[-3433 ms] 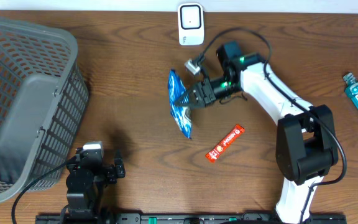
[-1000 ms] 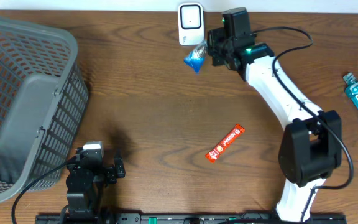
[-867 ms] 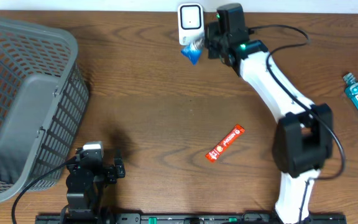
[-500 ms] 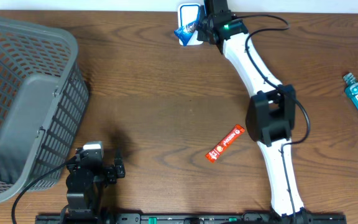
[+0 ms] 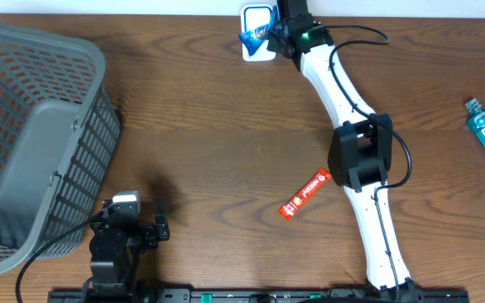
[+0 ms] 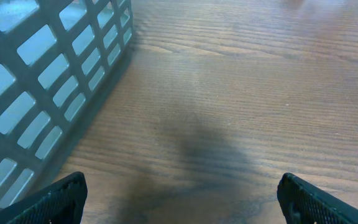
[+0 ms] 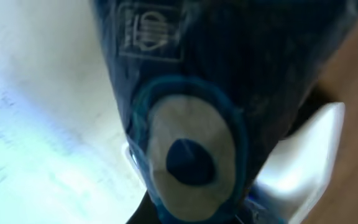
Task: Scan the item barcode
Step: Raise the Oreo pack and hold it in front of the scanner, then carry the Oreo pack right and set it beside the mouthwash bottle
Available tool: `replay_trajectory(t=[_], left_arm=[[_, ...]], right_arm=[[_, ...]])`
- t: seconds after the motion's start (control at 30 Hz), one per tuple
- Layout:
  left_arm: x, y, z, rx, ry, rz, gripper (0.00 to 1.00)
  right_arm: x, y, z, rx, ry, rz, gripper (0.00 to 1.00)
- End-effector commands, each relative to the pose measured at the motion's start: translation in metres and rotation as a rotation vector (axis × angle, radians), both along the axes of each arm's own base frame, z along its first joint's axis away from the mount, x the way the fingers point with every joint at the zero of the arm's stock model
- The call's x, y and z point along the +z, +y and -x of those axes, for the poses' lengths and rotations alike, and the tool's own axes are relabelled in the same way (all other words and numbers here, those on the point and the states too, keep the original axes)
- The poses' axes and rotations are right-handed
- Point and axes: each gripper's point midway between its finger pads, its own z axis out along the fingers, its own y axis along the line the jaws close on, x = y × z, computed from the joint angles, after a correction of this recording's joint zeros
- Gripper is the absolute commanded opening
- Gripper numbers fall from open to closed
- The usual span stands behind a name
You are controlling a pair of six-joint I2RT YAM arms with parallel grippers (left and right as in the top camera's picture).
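While the right arm reaches at full stretch toward the scanner (image 5: 259, 54), the right claw (image 5: 269, 34) is clamped on the blue packet (image 5: 251, 34), which is held tilted just above the scanner's face. The left arm sits folded, well apart from the scanner; the left claw (image 6: 179, 202) is spread wide and holds nothing.

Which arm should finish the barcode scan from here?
Right. The right gripper is shut on the blue foil packet at the white scanner. The left gripper sits open and empty beside the grey plastic basket.
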Motion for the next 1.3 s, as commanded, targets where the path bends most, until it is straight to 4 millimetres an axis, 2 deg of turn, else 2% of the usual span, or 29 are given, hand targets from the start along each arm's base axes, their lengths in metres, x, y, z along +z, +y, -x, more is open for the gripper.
replay_trajectory(t=[0.0,0.13,0.2,0.3,0.33,0.37,0.43,0.53,0.7,0.77,0.87,1.0,1.13,1.2,1.27], left_arm=[[-0.005,0.003,0.002,0.023,0.015,0.007,0.98],[-0.005,0.003,0.002,0.023,0.015,0.007,0.98],[-0.005,0.003,0.002,0.023,0.015,0.007,0.98],[-0.005,0.003,0.002,0.022,0.015,0.007,0.97],[-0.005,0.003,0.002,0.023,0.015,0.007,0.98],[-0.005,0.003,0.002,0.022,0.015,0.007,0.98],[-0.005,0.003,0.002,0.023,0.015,0.007,0.98],[-0.005,0.003,0.002,0.023,0.015,0.007,0.98],[-0.005,0.003,0.002,0.023,0.015,0.007,0.98],[-0.005,0.003,0.002,0.023,0.015,0.007,0.98],[-0.005,0.003,0.002,0.023,0.015,0.007,0.98],[-0.005,0.003,0.002,0.023,0.015,0.007,0.98],[-0.005,0.003,0.002,0.023,0.015,0.007,0.98],[-0.005,0.003,0.002,0.023,0.015,0.007,0.98],[-0.005,0.003,0.002,0.022,0.015,0.007,0.98]], right_arm=[[0.032,-0.035,0.001,-0.025,0.013,0.034,0.02],[0.062,-0.081,0.027,-0.018,0.098,0.168,0.02],[0.079,-0.114,0.051,-0.056,0.167,0.240,0.02],[0.101,-0.177,0.105,-0.159,0.327,0.340,0.02],[0.103,-0.189,0.116,-0.175,0.362,0.353,0.02],[0.105,-0.210,0.135,-0.191,0.430,0.375,0.02],[0.105,-0.240,0.152,-0.170,0.497,0.430,0.02],[0.100,-0.286,0.158,0.001,0.547,0.558,0.02],[0.073,-0.364,0.177,0.171,0.682,0.682,0.01],[0.058,-0.388,0.180,0.291,0.713,0.734,0.02],[0.026,-0.405,0.184,0.505,0.736,0.751,0.02],[-0.026,-0.390,0.183,0.946,0.623,0.735,0.02],[-0.067,-0.389,0.195,1.269,0.611,0.809,0.01],[-0.078,-0.395,0.199,1.362,0.628,0.854,0.02],[-0.081,-0.407,0.208,1.355,0.711,0.877,0.02]])
